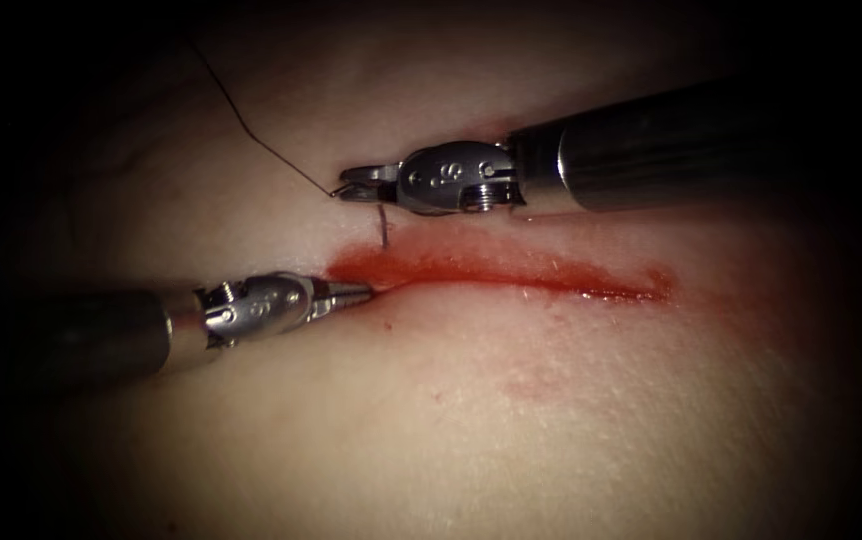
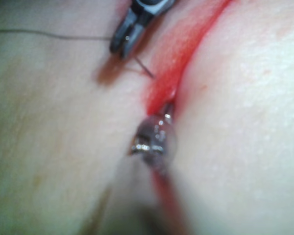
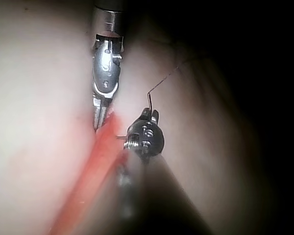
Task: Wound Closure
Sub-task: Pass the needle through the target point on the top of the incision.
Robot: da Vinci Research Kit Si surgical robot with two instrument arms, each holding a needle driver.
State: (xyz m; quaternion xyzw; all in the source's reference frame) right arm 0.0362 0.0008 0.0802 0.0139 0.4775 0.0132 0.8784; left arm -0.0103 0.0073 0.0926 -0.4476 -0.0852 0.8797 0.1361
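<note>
Your right tool (image 1: 351, 190) is clenched on the needle (image 1: 383, 226) near its tail end, just above the cut's (image 1: 511, 275) left end, with the thread (image 1: 251, 125) trailing up-left from the jaws. Needle's visible part runs down from the jaws toward the cut, long axis roughly vertical in the endoscope view; tip looks buried in the tissue (image 1: 471, 420) at the upper edge, can't confirm. Your left tool (image 1: 356, 292) sits with its tip in the cut's left end, jaws look closed, nothing visibly held. Risk: a tail-end grip lets the needle twist and tear the edge.
</note>
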